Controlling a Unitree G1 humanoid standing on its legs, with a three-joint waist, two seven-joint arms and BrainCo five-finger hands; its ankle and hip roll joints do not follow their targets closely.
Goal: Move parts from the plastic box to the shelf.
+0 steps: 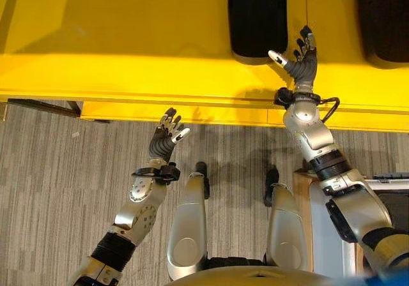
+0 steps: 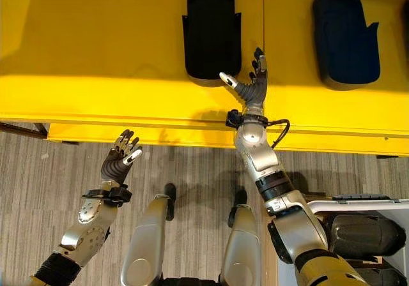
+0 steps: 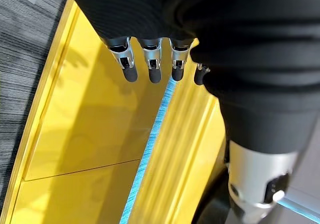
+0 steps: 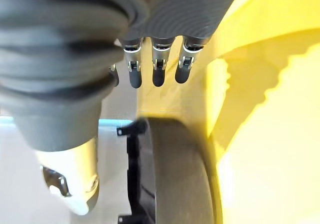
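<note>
Three black moulded parts lie on the yellow shelf [image 1: 128, 37]: one [image 1: 257, 18] near the middle and two [image 2: 342, 40] further right. My right hand [image 1: 300, 59] hovers open over the shelf, just off the near right corner of the middle part, holding nothing. The right wrist view shows its straight fingers [image 4: 157, 69] above that black part [image 4: 170, 174]. My left hand [image 1: 166, 139] is open and empty over the floor, close to the shelf's front edge. More black parts [image 2: 361, 235] lie in the pale plastic box [image 2: 358, 201] at the lower right.
The shelf's yellow front lip [image 1: 179, 112] runs across the view, with grey striped carpet [image 1: 57, 184] below it. The left half of the shelf top is bare. The left wrist view looks along the yellow shelf panels [image 3: 100, 134].
</note>
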